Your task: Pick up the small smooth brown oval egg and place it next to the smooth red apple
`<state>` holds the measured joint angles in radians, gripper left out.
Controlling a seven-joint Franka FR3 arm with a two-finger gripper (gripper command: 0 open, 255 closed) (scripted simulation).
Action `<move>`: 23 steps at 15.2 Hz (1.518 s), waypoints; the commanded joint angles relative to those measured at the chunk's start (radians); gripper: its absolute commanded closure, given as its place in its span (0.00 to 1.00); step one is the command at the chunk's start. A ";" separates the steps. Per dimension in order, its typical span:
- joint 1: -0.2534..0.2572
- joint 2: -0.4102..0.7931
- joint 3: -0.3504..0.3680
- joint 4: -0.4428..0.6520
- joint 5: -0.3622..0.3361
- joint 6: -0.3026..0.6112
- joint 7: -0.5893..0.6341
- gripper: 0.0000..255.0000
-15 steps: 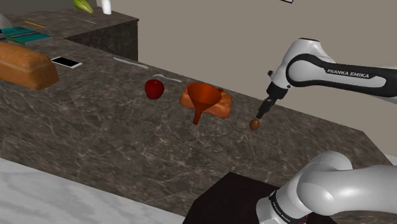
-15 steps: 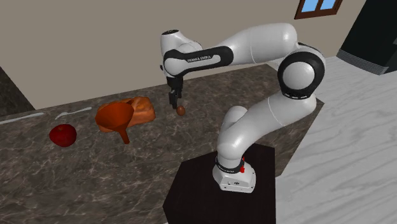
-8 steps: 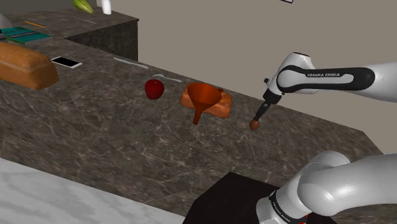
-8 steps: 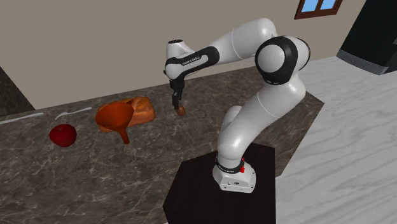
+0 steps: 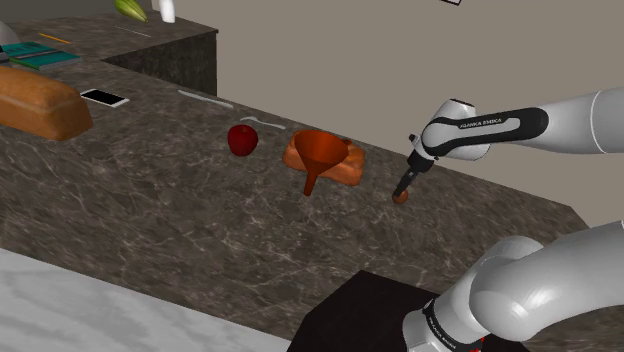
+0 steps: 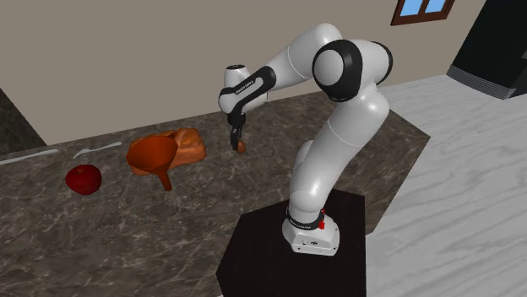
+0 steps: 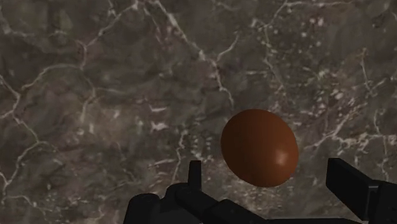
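The egg (image 7: 259, 147) was smooth, brown and oval, lying on the counter (image 5: 150, 210) between the 2 fingers of the gripper (image 7: 267, 170) (spread apart, clear of it). The counter was dark, white-veined stone below a plain beige wall (image 5: 330, 50), the red apple (image 5: 241, 139) well apart.

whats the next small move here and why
Probably close the fingers on the egg. In the wrist view it sits on the counter between the fingers of the open end effector, neither finger touching it, so it is not yet held and cannot be carried to the apple.
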<state>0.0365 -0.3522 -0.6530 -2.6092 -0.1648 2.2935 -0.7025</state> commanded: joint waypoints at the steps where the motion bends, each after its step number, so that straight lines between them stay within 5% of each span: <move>1: 0.008 0.025 -0.011 -0.012 0.010 0.036 -0.010 0.00; 10: 0.015 0.044 -0.018 -0.021 0.020 0.062 -0.017 0.00; 11: 0.015 0.044 -0.018 -0.021 0.020 0.062 -0.017 1.00; 23: 0.004 0.007 -0.002 -0.004 0.003 0.012 0.000 1.00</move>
<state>0.0419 -0.3381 -0.6581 -2.6208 -0.1590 2.3194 -0.7057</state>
